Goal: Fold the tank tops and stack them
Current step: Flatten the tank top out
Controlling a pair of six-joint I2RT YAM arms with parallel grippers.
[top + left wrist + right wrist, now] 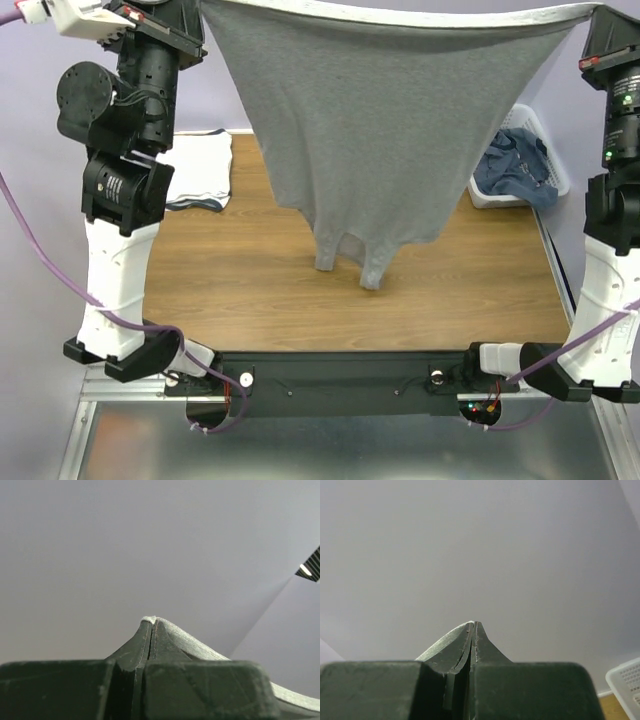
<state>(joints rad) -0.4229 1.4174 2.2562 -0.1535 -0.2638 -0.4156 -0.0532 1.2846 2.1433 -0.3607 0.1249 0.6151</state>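
Only overhead shows the grey tank top (390, 130) hanging spread. My left gripper (152, 622) and right gripper (474, 624) both pinch its hem.

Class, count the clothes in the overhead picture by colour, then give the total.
Grey top: 1
White top, folded: 1
Blue heap in basket: 1, maybe more hidden
Total: 3

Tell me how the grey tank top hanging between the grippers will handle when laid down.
Probably very floppy: the grey tank top sags from its stretched hem into a narrowing drape, straps dangling toward the table. Likely light, since edge pinches by the left gripper and right gripper carry it. It may bunch where straps land first.
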